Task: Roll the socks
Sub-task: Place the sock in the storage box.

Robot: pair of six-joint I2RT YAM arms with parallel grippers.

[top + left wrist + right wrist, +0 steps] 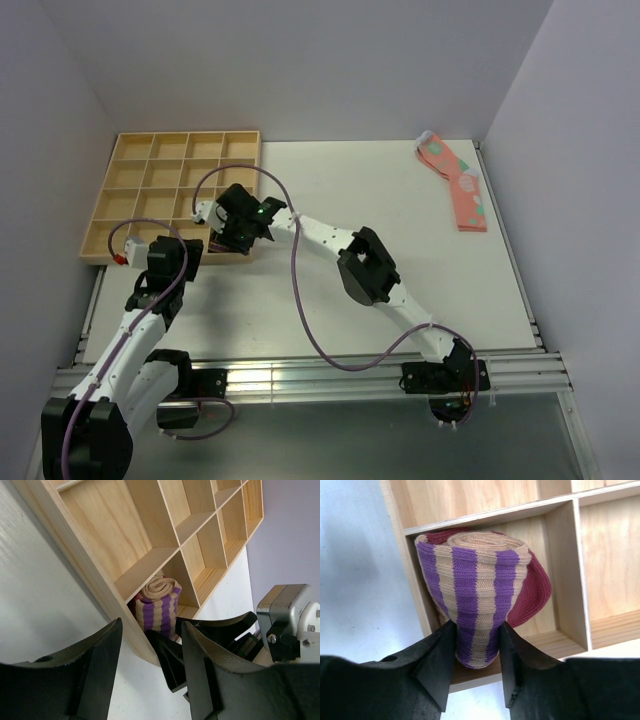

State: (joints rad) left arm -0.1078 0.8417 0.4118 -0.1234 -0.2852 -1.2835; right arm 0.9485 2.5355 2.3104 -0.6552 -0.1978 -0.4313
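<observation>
A rolled purple-and-tan striped sock (475, 580) with a red cuff stands in the near right corner compartment of the wooden tray (150, 170). My right gripper (476, 655) is shut on the lower end of the roll, just over the tray's front wall; in the top view it (226, 238) is at that corner. The roll also shows in the left wrist view (159, 605). My left gripper (152, 630) is open and empty, above the table just in front of the same corner (192, 252), close to the right gripper's fingers (172, 660).
A flat pair of pink patterned socks (458, 185) lies at the far right of the white table. The tray's other compartments (200, 525) show bare wood. Grey walls close the table on three sides.
</observation>
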